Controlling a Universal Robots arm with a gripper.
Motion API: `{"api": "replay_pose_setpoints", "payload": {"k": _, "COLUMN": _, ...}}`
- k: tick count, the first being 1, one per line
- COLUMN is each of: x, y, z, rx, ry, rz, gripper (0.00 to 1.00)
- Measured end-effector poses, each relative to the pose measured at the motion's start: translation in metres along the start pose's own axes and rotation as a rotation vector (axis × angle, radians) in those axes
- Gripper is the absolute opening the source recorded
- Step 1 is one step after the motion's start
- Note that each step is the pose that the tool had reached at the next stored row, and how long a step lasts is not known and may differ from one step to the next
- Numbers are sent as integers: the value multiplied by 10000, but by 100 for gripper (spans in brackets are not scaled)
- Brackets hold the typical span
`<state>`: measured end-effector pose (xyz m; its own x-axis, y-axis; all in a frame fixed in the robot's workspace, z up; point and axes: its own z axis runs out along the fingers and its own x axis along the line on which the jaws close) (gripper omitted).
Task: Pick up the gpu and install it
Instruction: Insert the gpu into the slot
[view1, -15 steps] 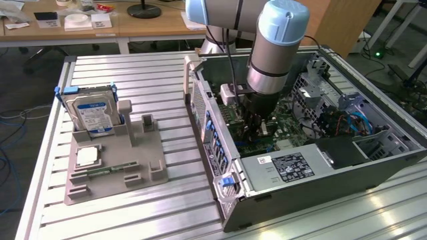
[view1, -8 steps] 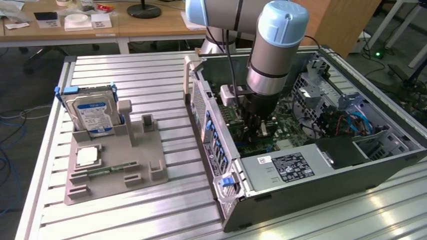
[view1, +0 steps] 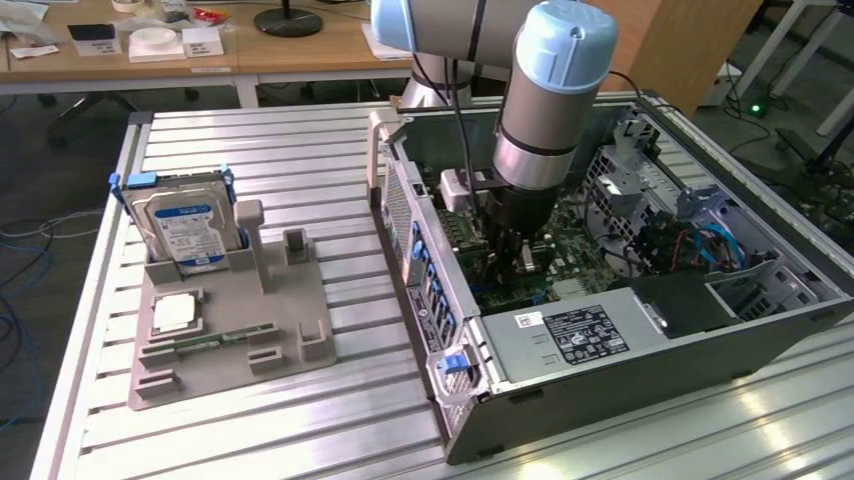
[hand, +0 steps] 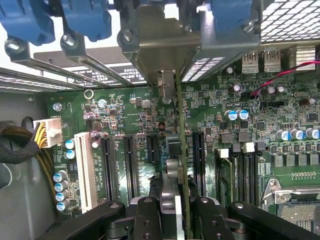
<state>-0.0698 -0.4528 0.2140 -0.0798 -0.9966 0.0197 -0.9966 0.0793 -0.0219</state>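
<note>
gripper (hand: 176, 210) is pinched onto the gpu (hand: 181, 150), holding it edge-on and upright over the motherboard (hand: 130, 107) slots inside the open pc case (view1: 641, 330), hard drive (view1: 187, 225) sits off around 9 o'clock

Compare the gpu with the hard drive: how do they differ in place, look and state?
The gpu is inside the case, over the motherboard slots; the hard drive is outside it, in a grey holder. The pincer grips the gpu; the hard drive is untouched. The gpu is a thin card with a grey end bracket; the hard drive is a thicker silver box with a blue-white label. Both stand on edge.
</note>
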Motion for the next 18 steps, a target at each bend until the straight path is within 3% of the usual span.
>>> {"api": "replay_pose_setpoints", "payload": {"k": 18, "x": -8, "y": 9, "z": 12, "rx": -1, "ry": 2, "rz": -1, "gripper": 30}}
